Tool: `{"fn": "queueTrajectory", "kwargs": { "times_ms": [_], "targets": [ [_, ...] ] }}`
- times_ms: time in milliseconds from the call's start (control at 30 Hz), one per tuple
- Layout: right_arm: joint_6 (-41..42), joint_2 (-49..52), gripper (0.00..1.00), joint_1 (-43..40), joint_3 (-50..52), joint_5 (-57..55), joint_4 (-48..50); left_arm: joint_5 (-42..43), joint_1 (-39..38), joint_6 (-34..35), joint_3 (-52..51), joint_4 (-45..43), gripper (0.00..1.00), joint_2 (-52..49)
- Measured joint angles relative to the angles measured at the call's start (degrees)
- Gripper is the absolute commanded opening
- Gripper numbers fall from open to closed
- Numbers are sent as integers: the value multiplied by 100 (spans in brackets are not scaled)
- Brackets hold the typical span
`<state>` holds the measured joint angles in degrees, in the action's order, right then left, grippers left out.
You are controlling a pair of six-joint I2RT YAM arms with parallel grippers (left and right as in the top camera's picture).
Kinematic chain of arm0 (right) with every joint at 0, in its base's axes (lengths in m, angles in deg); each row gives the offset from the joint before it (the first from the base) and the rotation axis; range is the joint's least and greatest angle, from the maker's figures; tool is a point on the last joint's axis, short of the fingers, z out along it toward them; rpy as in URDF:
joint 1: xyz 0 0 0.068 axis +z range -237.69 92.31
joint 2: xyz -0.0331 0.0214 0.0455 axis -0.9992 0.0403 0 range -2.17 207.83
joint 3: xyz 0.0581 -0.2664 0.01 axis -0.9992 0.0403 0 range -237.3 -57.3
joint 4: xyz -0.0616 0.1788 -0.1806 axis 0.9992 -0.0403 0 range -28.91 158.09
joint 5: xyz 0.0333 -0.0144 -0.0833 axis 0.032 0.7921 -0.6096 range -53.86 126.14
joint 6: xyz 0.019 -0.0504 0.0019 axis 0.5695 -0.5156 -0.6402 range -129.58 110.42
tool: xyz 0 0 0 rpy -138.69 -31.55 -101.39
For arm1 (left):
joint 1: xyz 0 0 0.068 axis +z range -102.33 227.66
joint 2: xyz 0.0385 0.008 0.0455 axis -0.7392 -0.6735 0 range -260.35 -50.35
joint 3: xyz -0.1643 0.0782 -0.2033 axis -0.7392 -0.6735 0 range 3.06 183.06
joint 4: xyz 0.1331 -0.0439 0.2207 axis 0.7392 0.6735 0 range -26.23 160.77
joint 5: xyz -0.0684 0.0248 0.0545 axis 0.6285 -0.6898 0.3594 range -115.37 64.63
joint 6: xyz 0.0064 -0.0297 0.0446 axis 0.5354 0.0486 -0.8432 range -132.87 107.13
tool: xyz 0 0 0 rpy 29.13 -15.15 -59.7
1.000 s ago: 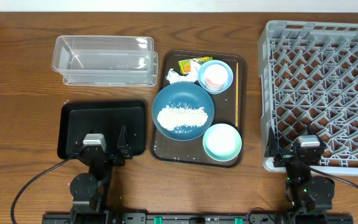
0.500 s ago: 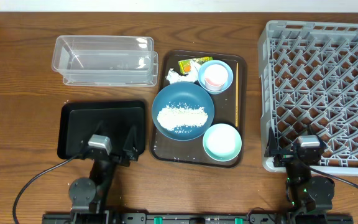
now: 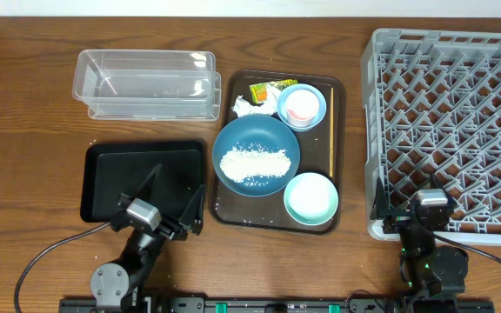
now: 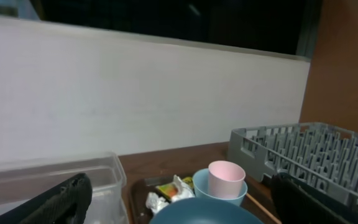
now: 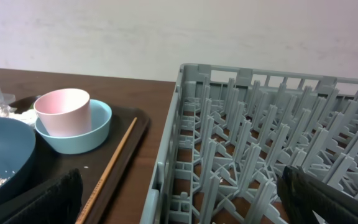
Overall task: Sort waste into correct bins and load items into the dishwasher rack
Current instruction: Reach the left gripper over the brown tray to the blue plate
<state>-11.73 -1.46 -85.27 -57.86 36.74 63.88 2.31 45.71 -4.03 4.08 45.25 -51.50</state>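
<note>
Everything to be sorted sits together on the brown serving tray (image 3: 338,90) in the middle of the worktop (image 3: 24,130). That looks like a meal just cleared, with scraps and crockery mixed.

The dark blue plate (image 3: 256,130) lies flat at the tray's centre, with a loose heap of white rice (image 3: 253,163) on it. Behind the plate, at the tray's far edge, lie a crumpled tissue (image 3: 243,106) and a yellow-green wrapper (image 3: 266,89). Beside them a pink cup (image 5: 63,111) stands upright inside a light blue bowl (image 5: 95,127). A second, empty bowl (image 3: 310,198) sits at the tray's near right corner. Thin chopsticks (image 3: 331,130) lie along its right side.

To the tray's left wait two bins, a clear container (image 3: 146,83) farther back and a black tray (image 3: 111,169) nearer, both empty. To the tray's right stands the grey rack (image 3: 446,122), its pegs bare, so no step appears done yet.

The left claw (image 3: 174,193) hangs over the black tray's near right corner, angled towards the plate with its fingers spread wide. It is probably readying to reach the waste. The right claw (image 5: 185,202) is likewise spread and holds nothing. It is low at the rack's near left corner and faces across the pegs.
</note>
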Motion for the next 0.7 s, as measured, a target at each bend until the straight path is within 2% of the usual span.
{"fn": "queueTrajectory", "kwargs": {
  "times_ms": [167,300,433,500,700],
  "targets": [
    [0,0,99,0,0,-2,2,-227,0,214,855,592,94,-824],
    [-2,-2,99,0,0,-4,2,-184,0,223,2170,1576,94,-2168],
    [-2,-2,99,-4,2,-4,4,505,-2,-208,3748,3233,94,-3908],
    [-2,-4,99,-17,2,-4,2,975,-4,-380,4378,3744,94,-4649],
    [-2,-2,99,-35,2,-4,4,2186,-59,-592,5246,3873,94,-6011]
  ]
}}
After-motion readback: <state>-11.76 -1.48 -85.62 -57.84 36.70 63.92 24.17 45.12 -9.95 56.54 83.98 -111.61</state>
